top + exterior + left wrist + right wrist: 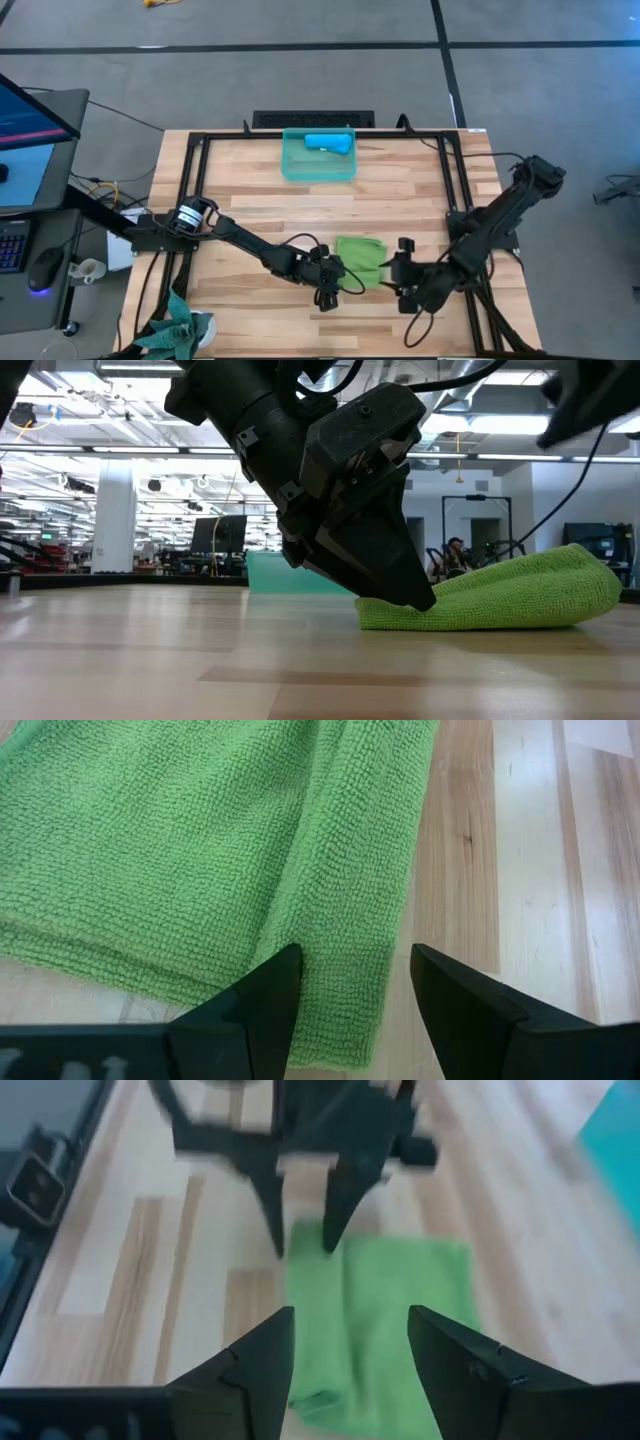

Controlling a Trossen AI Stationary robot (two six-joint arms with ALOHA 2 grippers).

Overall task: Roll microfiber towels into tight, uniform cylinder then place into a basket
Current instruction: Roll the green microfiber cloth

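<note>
The lime green towel [360, 260] lies folded flat on the wooden table, near the front and right of the middle; it also shows in the low view [520, 595]. My left gripper [355, 980] is open, low at the towel's left edge, its fingers on either side of a folded strip [340, 900]. My right gripper [350, 1340] is open with nothing between its fingers, above the table just right of the towel. The sky-blue towel [328, 143] lies rolled inside the basket [300, 168] at the far middle. My left gripper slants down from the table's left, its open fingertips [418, 598] at table height by the green towel's left edge [330, 1020]. One finger [270, 995] overlaps the cloth in the wrist view. I cannot tell whether it touches the towel.
A darker teal-green cloth [180, 325] sits at the table's near left corner. Black frame rails [450, 180] run along the table's left, right and far sides. A desk with a monitor [25, 140] stands off the left edge. Bare wood lies between towel and basket.
</note>
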